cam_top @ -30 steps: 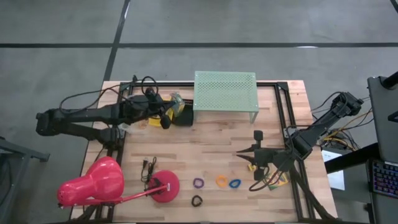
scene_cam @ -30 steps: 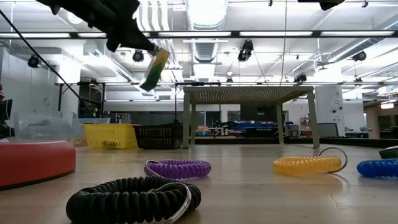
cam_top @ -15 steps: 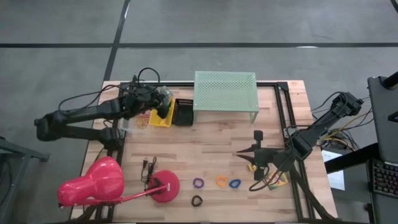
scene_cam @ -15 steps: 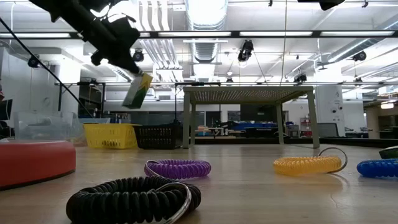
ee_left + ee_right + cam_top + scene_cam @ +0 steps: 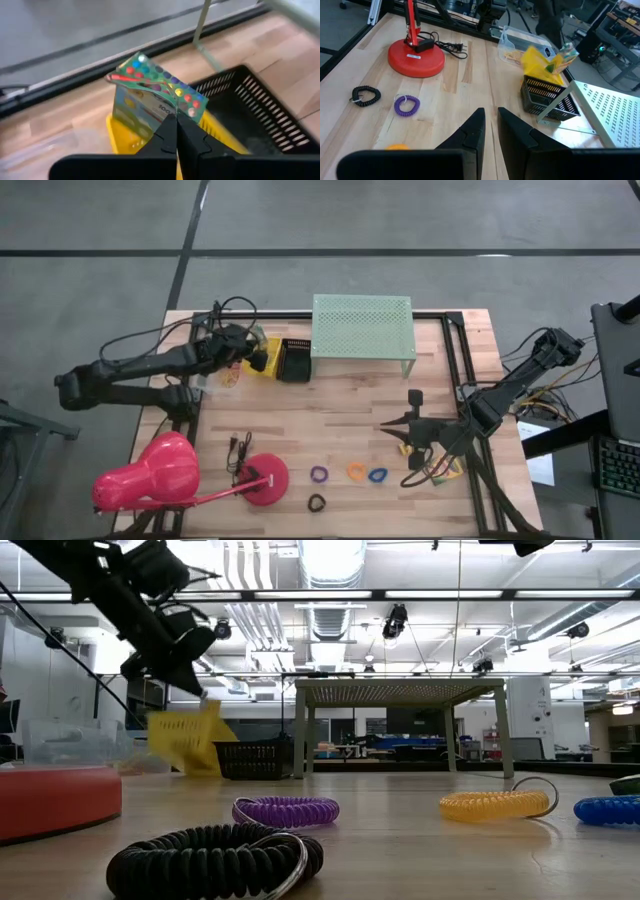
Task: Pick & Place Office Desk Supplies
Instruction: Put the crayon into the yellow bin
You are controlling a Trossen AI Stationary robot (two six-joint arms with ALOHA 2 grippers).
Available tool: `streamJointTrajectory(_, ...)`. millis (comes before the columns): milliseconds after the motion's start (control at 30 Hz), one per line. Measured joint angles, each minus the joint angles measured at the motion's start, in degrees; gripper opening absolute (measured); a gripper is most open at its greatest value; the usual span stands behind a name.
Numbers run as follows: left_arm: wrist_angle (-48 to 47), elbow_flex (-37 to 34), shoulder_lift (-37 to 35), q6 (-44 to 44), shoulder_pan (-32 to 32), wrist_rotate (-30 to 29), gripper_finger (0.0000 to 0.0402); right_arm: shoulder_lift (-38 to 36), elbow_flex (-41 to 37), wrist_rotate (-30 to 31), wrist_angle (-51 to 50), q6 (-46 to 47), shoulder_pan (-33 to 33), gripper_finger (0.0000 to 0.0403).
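Since the earlier frames, the left gripper (image 5: pixel 243 350) has carried the crayon box (image 5: pixel 155 100) from beside the black basket (image 5: pixel 296 360) toward 9 o'clock and lowered it into the yellow basket (image 5: pixel 265 363), which now appears tipped in the low view. Its fingers are pinched tight on the upper edge of the box, held tilted with its lower part inside the yellow basket. Both baskets sit at about 11 o'clock on the table (image 5: pixel 340 420), just left of the mint-green shelf (image 5: pixel 363 326). The right gripper (image 5: pixel 412 442) rests at 4 o'clock with its fingers narrowly parted and nothing visible between them. Purple (image 5: pixel 319 474), orange (image 5: pixel 356 471), blue (image 5: pixel 377 475) and black (image 5: pixel 316 503) ring loops lie near 6 o'clock, beside the pink lamp (image 5: pixel 170 475) at 8 o'clock.
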Motion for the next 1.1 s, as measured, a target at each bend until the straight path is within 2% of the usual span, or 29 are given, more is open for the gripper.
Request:
streamJointTrajectory(233,3.12,-2.34,0.00,-1.31,0.00,0.59,0.0000,0.02,0.00,-0.01,0.00,0.00,0.01,0.0047)
streamJointTrajectory(733,3.96,-2.22,0.02,-3.30,-0.07,7.96,0.0000,0.02,0.00,0.00,0.00,0.00,0.00,0.0047)
streamJointTrajectory(1100,6.54,-2.17,0.00,-2.56,-0.11,10.49,0.0000,0.02,0.00,0.00,0.00,0.00,0.02,0.0047)
